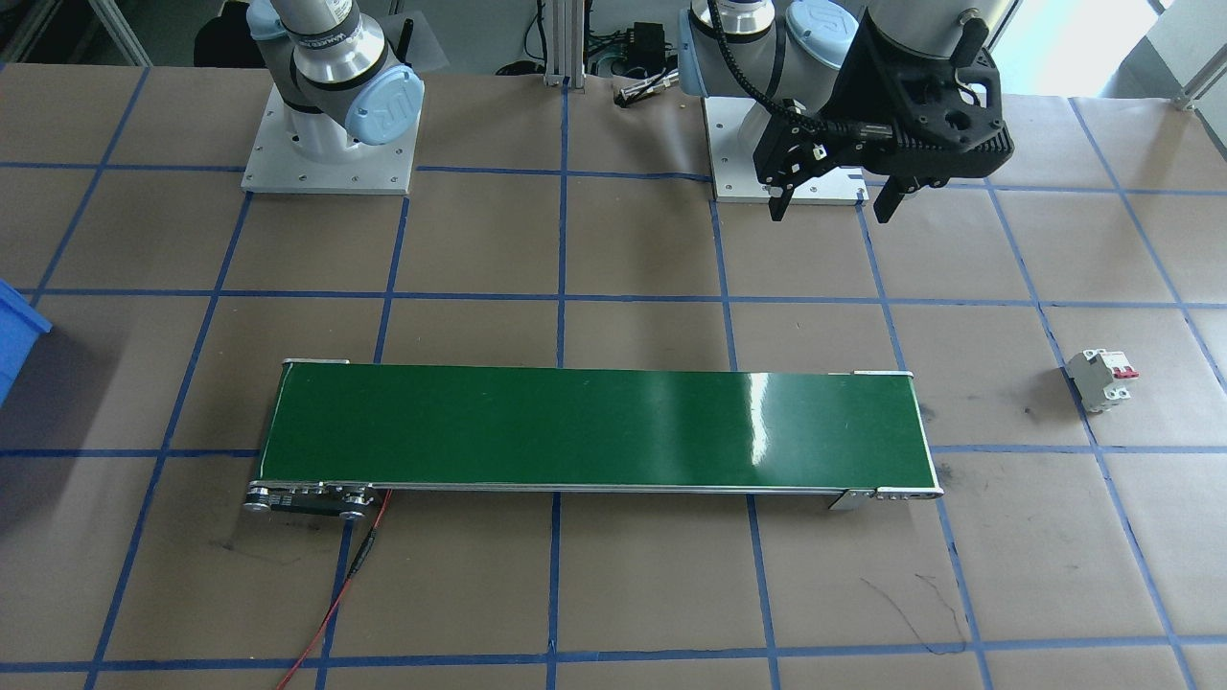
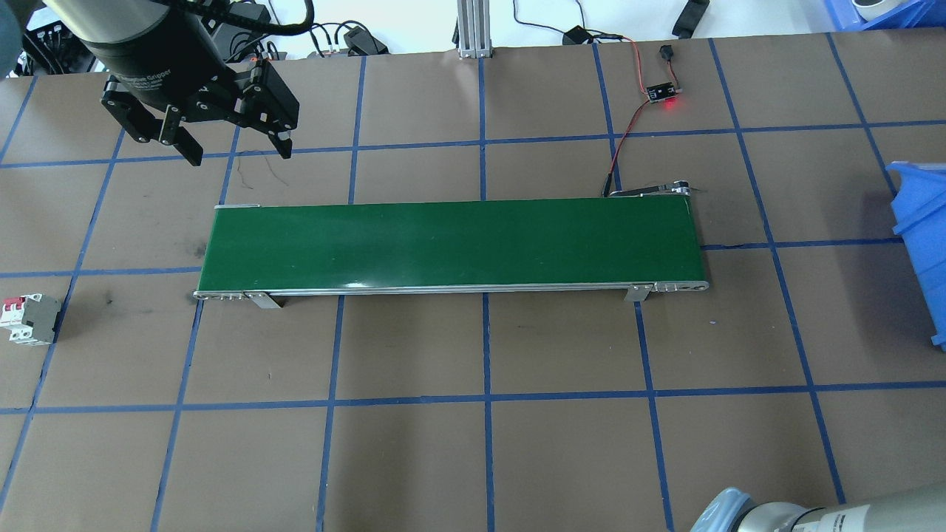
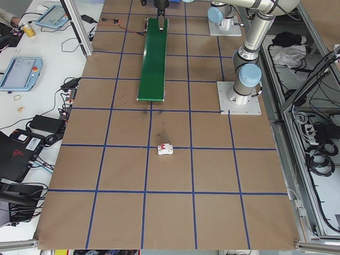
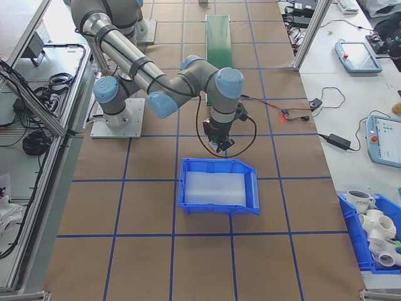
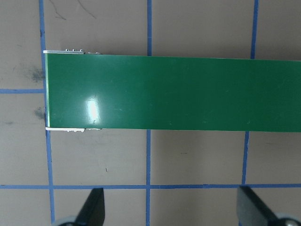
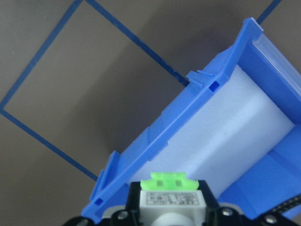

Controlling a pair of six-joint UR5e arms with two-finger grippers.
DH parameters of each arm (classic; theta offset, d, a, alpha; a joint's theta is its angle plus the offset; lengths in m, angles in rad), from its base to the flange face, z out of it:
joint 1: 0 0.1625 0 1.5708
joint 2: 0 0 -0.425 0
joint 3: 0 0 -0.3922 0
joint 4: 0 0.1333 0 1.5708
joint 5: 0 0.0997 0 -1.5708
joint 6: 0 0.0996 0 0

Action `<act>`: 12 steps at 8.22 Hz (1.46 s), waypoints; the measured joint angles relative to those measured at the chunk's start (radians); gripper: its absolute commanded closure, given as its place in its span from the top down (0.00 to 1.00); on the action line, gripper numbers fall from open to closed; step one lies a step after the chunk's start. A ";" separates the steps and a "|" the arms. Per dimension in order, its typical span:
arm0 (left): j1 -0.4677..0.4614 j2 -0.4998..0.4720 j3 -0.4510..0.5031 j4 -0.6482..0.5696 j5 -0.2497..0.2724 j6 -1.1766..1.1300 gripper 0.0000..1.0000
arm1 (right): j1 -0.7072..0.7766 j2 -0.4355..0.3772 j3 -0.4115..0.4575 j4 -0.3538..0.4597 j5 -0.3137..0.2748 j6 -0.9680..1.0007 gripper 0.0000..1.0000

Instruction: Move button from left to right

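Gripping the button (image 6: pixel 172 197) between its 2 fingers, the right gripper (image 6: pixel 172 214) hangs over the near rim of the blue bin (image 6: pixel 197 127); the right wrist view shows this pinch, with the button's light-green base block and white body pointing toward the bin's white foam liner. From the exterior right view the same gripper (image 4: pixel 218 143) appears just beside the bin (image 4: pixel 188 168), on the bin's side toward the conveyor (image 4: pixel 218 32), and the button can be made out there, small, between its fingers.

Both the front-facing and overhead views miss the right gripper; the overhead view catches only the bin's edge (image 2: pixel 916 222), well apart from the conveyor belt (image 2: pixel 451 244).

The left gripper (image 2: pixel 238 152) is spread wide and holds nothing, hovering off the conveyor's end farthest from the bin, on the side toward the robot. Its wrist view shows 2 separated fingertips (image 5: pixel 91 207) below that belt end (image 5: pixel 141 92).

A white circuit breaker (image 1: pixel 1102 379) with red levers stands on the table, well beyond the conveyor's far end from the bin.
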 measured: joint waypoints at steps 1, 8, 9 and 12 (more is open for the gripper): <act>0.000 0.000 -0.001 0.000 0.000 0.000 1.00 | -0.037 0.012 -0.008 -0.049 0.001 -0.132 0.09; 0.000 0.001 -0.003 -0.001 0.001 0.000 1.00 | -0.087 0.332 0.002 -0.346 0.044 -0.516 0.38; 0.000 0.001 -0.003 -0.001 0.001 -0.001 1.00 | -0.087 0.345 0.006 -0.351 0.045 -0.529 0.82; 0.000 0.004 -0.003 -0.001 0.001 -0.001 1.00 | -0.087 0.348 0.017 -0.353 0.046 -0.545 1.00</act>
